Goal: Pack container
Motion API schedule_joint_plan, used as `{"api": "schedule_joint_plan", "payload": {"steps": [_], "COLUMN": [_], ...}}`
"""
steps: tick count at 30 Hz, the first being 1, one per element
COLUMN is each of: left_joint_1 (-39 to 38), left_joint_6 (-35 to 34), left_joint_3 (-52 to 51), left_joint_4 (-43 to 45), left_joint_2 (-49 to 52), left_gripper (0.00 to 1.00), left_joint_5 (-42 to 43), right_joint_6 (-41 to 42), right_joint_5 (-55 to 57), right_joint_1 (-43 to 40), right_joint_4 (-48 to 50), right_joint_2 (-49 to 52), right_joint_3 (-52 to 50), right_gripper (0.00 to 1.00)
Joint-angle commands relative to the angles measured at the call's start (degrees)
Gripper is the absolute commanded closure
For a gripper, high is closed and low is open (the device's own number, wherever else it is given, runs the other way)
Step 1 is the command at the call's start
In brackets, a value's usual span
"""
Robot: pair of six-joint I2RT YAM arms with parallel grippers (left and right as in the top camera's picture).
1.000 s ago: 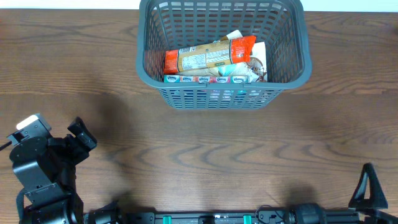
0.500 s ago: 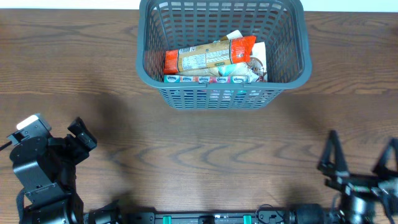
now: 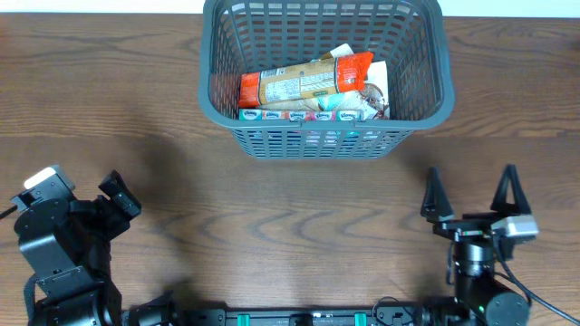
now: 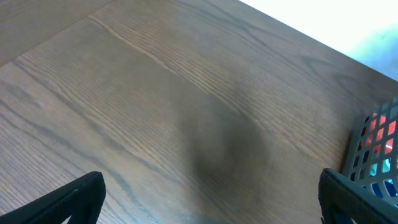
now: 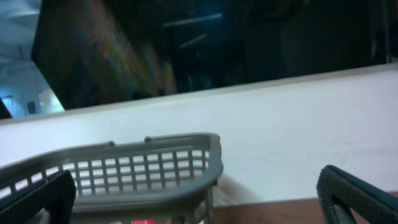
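**Item 1 – container.** Large dark grey plastic basket (image 3: 317, 143), rectangular with rounded corners, lattice-slotted sides and a thick rim. It stands upright at the far edge of the brown wood-grain table (image 3: 272, 213), near the middle of its width, well apart from both arms. The right wrist view shows its rim and upper slots against a white wall (image 5: 280, 143). The left wrist view shows only one corner, at the right edge.

**Item 2 – contents of basket.**
- One long snack packet, tan with orange-red ends (image 3: 306, 83), lies slantwise on top.
- A row of small white-and-blue packets (image 3: 304, 115) lies along the near wall.
- A white packet (image 3: 376, 77) lies at the right, partly under the long one.

Their print is too small to read.

**Item 3 – left gripper** (image 4: 214, 200). Black, two fingers, at the near left corner of the table. The fingertips show at opposite lower corners of its wrist view, spread wide with bare tabletop between them – released, grasping nothing.

**Item 4 – right gripper** (image 3: 471, 195). Black, two fingers, at the near right of the table, pointing toward the basket. Its fingers are parted wide – released, grasping nothing.
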Motion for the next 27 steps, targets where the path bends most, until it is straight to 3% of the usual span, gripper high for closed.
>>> {"api": "schedule_joint_plan", "payload": {"steps": [1,10,23,27], "left_joint_1": [-0.24,-0.24,-0.24,-0.24], "left_joint_6": [-0.13,-0.13,-0.13,-0.13], "left_joint_3": [-0.28,-0.28,-0.28,-0.28], "left_joint_4": [0.07,0.04,0.04,0.04], "left_joint_2": [-0.24,-0.24,-0.24,-0.24], "left_gripper": [0.01,0.01,0.01,0.01], "left_joint_5": [-0.09,-0.09,-0.09,-0.09], "right_joint_6": [0.2,-0.07,-0.22,-0.26], "right_joint_5": [-0.83,-0.66,-1.9,-1.88], "right_joint_1": [-0.52,-0.52,-0.5,-0.5], "right_joint_4": [2.56,3.19,-18.93,-18.73], "right_joint_2": [-0.59,-0.61,-0.61,-0.63], "right_joint_3": [-3.8,-7.87,-7.87,-7.87], "right_gripper": [0.01,0.01,0.01,0.01]}}
